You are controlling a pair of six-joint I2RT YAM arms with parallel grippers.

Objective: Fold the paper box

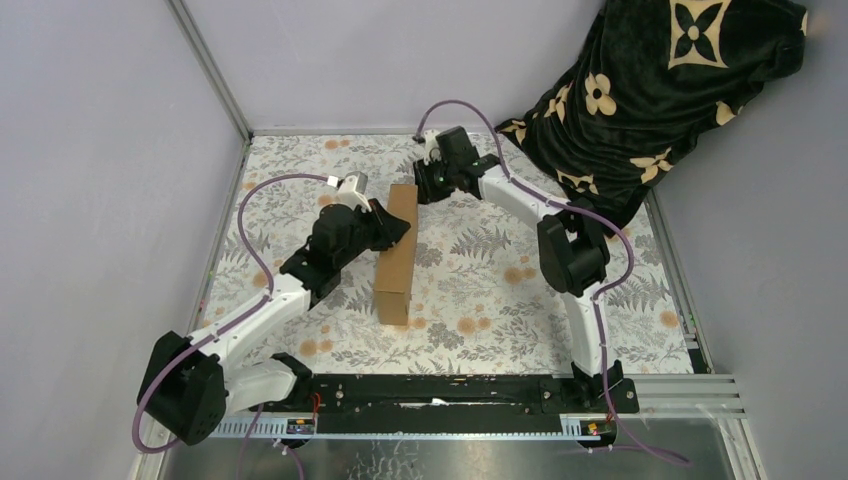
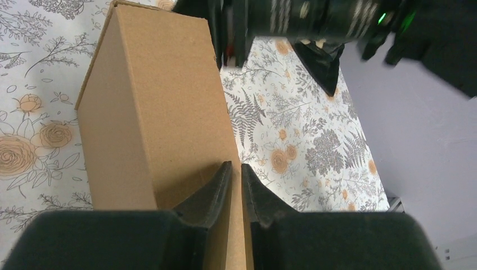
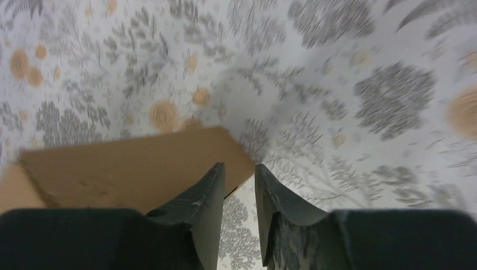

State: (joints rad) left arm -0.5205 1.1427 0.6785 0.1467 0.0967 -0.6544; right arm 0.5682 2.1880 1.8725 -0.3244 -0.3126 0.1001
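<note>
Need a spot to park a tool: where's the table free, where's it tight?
Free: the cloth right of the box, up to the right arm; the strip between box and base rail; the far left corner. Crowded: the box's far end, where the left gripper and right gripper sit close; blanket fills far right corner.

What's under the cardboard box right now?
The cardboard box stands on the floral tablecloth, which shows all around it. The patch directly beneath is covered by the cardboard, so anything lying there cannot be seen.
</note>
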